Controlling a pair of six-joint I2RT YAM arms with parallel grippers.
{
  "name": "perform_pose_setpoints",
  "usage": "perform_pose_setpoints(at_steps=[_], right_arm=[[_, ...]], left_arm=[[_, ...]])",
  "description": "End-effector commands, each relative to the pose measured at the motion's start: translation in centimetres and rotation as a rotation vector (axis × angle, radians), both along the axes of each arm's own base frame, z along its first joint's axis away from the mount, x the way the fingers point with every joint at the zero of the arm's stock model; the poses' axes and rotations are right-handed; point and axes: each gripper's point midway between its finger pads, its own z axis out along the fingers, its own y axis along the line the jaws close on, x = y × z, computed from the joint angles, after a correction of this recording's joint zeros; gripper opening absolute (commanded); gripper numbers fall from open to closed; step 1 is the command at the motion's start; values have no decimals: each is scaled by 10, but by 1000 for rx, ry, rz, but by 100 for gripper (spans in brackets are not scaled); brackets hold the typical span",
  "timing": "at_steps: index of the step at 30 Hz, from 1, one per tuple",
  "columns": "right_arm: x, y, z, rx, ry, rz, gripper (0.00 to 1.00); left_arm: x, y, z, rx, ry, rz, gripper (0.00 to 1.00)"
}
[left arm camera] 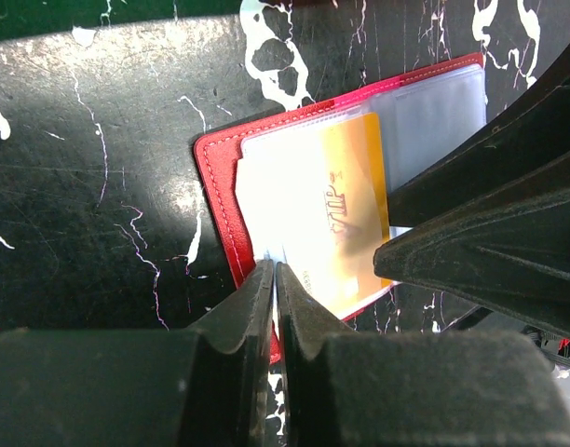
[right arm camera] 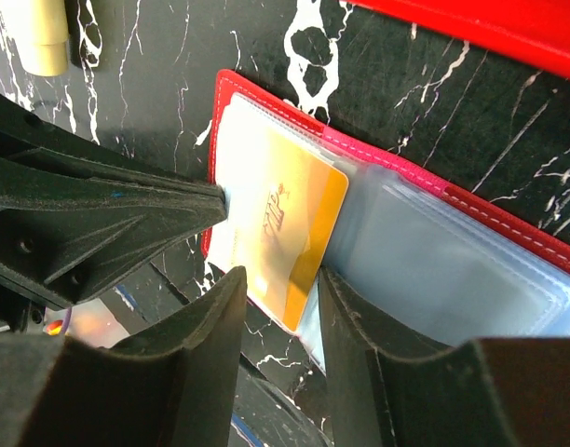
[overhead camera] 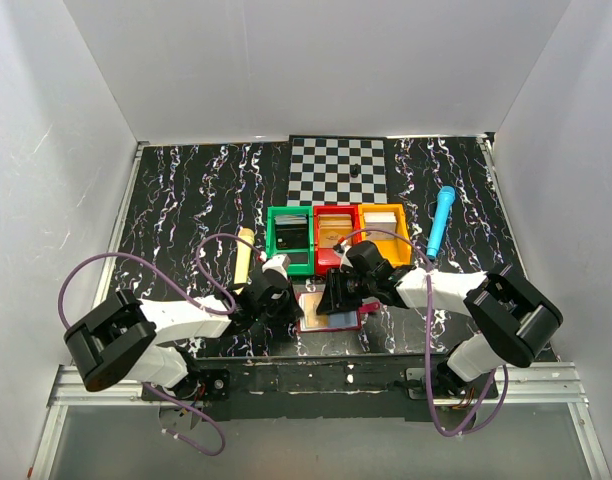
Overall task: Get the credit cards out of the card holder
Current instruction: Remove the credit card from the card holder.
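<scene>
Card holder [left arm camera: 215, 196] lies open on the desk [left arm camera: 99, 168] near my bases, just in front of the red bin [overhead camera: 318, 240]. Pale sleeves face up, with a red border round them.

One yellow card [right arm camera: 285, 223] sits in the half nearer my left arm, printed face up. I cannot tell whether the other half's sleeve holds a card.

Left tool [left arm camera: 275, 270]: closed, jaws almost meeting, pinching the holder's outer edge on the card side. The tips touch the pale sleeve, and red border shows in the slit between the fingers.

Right tool [right arm camera: 280, 275]: jaws apart, one finger on each side of the card's end. A sliver of sleeve shows between the card and one finger — nothing clamped.

The two tools come at the holder from opposite sides, tips near each other but apart.

Behind the holder the green bin [overhead camera: 272, 240], red bin and orange bin [overhead camera: 403, 235] stand in a row, side by side. Checkerboard [overhead camera: 338, 168] lies behind them. Blue pen [overhead camera: 441, 220] is right of the orange bin — beige stick [right arm camera: 38, 37] left of the green one.
</scene>
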Motion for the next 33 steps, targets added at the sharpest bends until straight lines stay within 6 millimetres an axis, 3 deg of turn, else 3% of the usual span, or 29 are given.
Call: perform_pose_setpoints(at_steps=[1,33], right_arm=[[-4,1,2,21,-8,26,44],[-2,11,45,217,-66,2,44]], left_arm=[[3,-1,-1,12,1,8,5],[-4,3,-20,37,37,-6,0]])
